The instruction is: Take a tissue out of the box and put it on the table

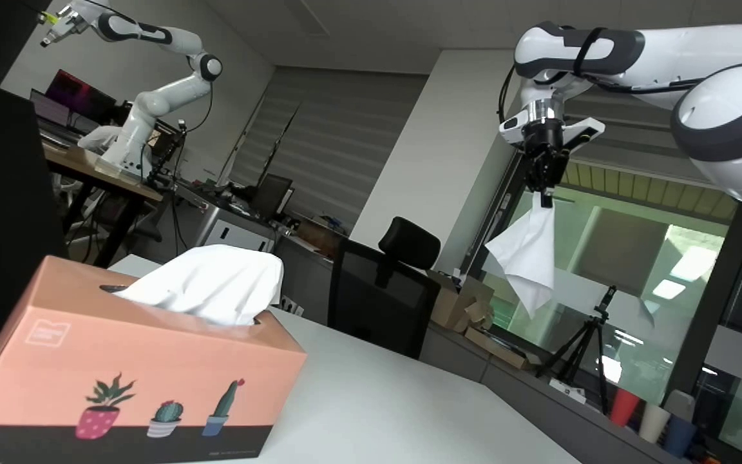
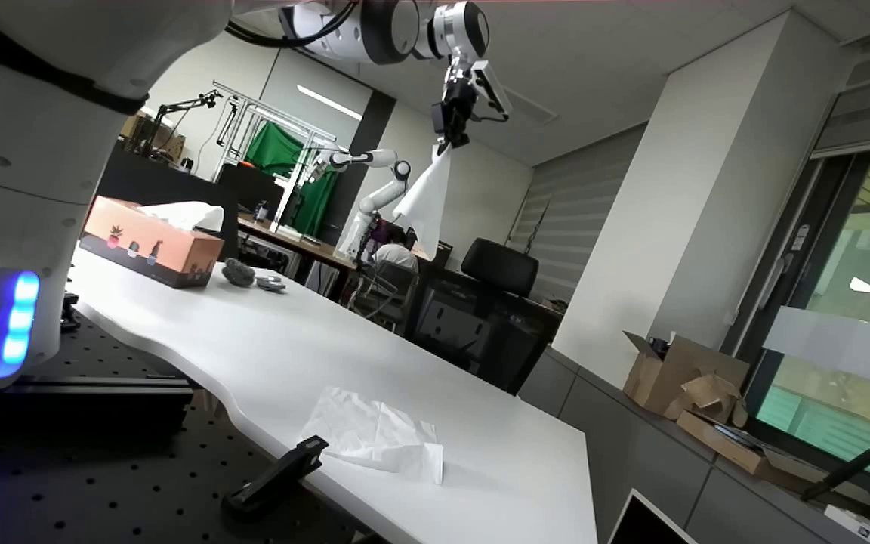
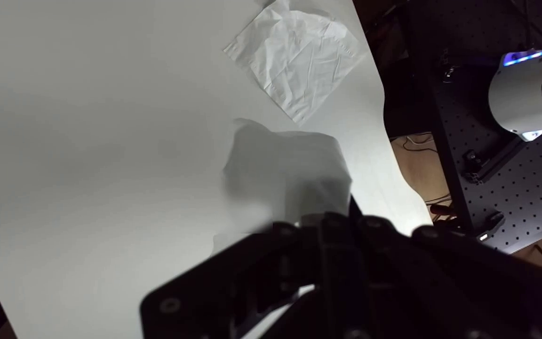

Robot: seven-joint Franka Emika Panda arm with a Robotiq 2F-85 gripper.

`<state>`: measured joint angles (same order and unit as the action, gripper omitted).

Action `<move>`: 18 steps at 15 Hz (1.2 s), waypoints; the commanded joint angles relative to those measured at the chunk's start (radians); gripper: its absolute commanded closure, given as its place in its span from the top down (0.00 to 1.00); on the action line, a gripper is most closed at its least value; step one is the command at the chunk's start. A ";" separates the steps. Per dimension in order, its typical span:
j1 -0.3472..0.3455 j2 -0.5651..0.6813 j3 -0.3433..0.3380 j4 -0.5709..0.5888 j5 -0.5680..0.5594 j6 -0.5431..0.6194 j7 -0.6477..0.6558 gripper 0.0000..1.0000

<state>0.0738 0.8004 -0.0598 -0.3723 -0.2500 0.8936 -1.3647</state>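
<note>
My gripper (image 1: 546,195) is shut on a white tissue (image 1: 529,251), which hangs down from the fingertips in the air. In an exterior view the gripper (image 2: 444,143) and the held tissue (image 2: 426,205) are high above the white table (image 2: 291,347). In the wrist view the dark fingers (image 3: 330,220) are together, with the held tissue (image 3: 285,160) spread blurred below them. The pink tissue box (image 1: 139,367) stands on the table, also in an exterior view (image 2: 149,240), with another tissue (image 1: 210,283) sticking out of its slot. The box is out of the wrist view.
A flat crumpled tissue (image 2: 378,434) lies on the table near its wavy edge, also in the wrist view (image 3: 299,61). Small grey objects (image 2: 242,273) lie beside the box. A black clamp (image 2: 276,476) sits at the table edge. A black chair (image 1: 384,290) stands behind the table.
</note>
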 commanded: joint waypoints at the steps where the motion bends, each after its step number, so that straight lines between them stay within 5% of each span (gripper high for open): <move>1: -0.013 -0.004 0.010 -0.009 0.021 0.016 0.022 0.00; 4: -0.014 0.052 0.008 0.060 0.014 0.001 0.008 0.00; 8: -0.011 0.033 0.008 -0.023 0.019 0.041 0.016 0.00; 9: -0.013 0.084 0.008 0.055 0.014 0.013 0.006 0.00; 11: -0.012 0.045 0.008 -0.035 0.022 0.053 0.020 0.00; 13: -0.014 0.115 0.008 0.069 0.016 0.016 0.007 0.00; 14: -0.011 0.063 0.007 -0.035 0.022 0.061 0.022 0.00; 16: -0.014 0.134 0.004 0.062 0.013 0.037 0.022 0.00; 18: -0.016 0.103 0.000 -0.035 0.017 0.096 0.038 0.00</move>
<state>0.0688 0.9056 -0.0595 -0.3695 -0.2440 0.9415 -1.3647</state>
